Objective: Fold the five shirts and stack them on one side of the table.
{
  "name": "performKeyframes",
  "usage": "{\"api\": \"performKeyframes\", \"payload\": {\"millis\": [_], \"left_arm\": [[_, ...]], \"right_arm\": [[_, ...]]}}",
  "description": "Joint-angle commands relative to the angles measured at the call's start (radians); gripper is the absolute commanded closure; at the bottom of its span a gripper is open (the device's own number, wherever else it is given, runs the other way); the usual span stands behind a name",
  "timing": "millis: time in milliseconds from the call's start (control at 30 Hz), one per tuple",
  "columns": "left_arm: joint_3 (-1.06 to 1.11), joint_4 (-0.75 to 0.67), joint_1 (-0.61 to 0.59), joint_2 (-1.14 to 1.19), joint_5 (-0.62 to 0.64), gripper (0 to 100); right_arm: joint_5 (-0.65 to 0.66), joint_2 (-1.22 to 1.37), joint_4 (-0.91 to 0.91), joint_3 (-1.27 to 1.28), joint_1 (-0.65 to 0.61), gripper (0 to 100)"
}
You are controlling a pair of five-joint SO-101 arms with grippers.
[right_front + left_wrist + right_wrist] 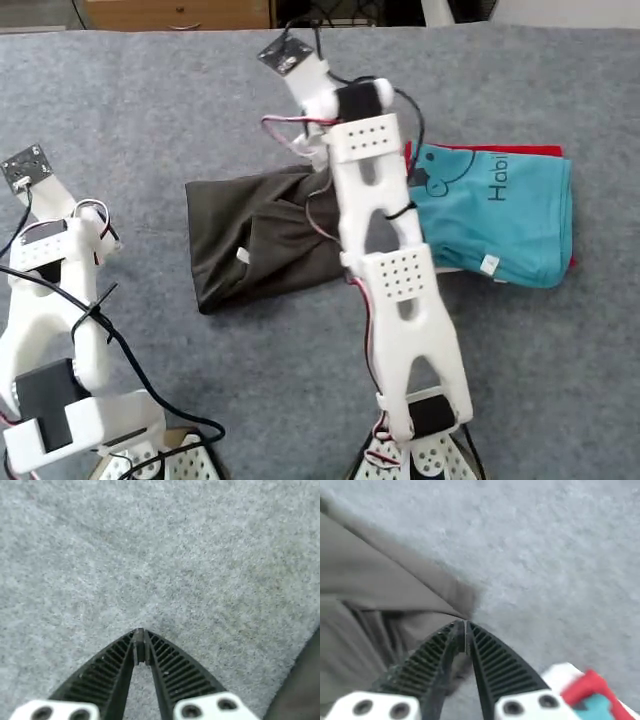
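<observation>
The left gripper (140, 641) has its fingers pressed together, tips touching, with nothing between them. It is above bare grey table (150, 545). In the high view the left arm (50, 300) sits folded back at the table's left side, well apart from the shirts.

The dark shirt (255, 240) lies folded mid-table. Its long axis runs left to right, with the left end slightly nearer the arms' bases. Creases fan out from its far right corner, and the right arm (385, 250) reaches over that corner.

The right gripper (464, 632) is closed too, its tips meeting right at the dark shirt's (375, 595) edge. I cannot tell whether any cloth is nipped there. The high view hides those fingers under the wrist, while the right wrist view gives them plainly.

Just beside the arm, on the right, a folded teal shirt (500, 210) lies on a red shirt (535, 151). The red peeks out along the far and right edges. The right wrist view catches a corner of that pile (590, 687).
</observation>
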Motion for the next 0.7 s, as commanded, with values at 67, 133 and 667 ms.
{"api": "performKeyframes", "payload": {"millis": [67,133,667], "left_arm": [[-0.021,-0.028,-0.007,-0.038,-0.008,97],[-0.022,-0.028,-0.008,-0.038,-0.008,97],[-0.022,-0.020,-0.008,-0.038,-0.008,97]], "right_arm": [[-0.025,-0.068,0.009,0.127,-0.124,98.3],[-0.025,-0.110,0.008,0.209,-0.164,98.3],[-0.023,-0.136,-0.021,0.328,-0.272,98.1]]}}
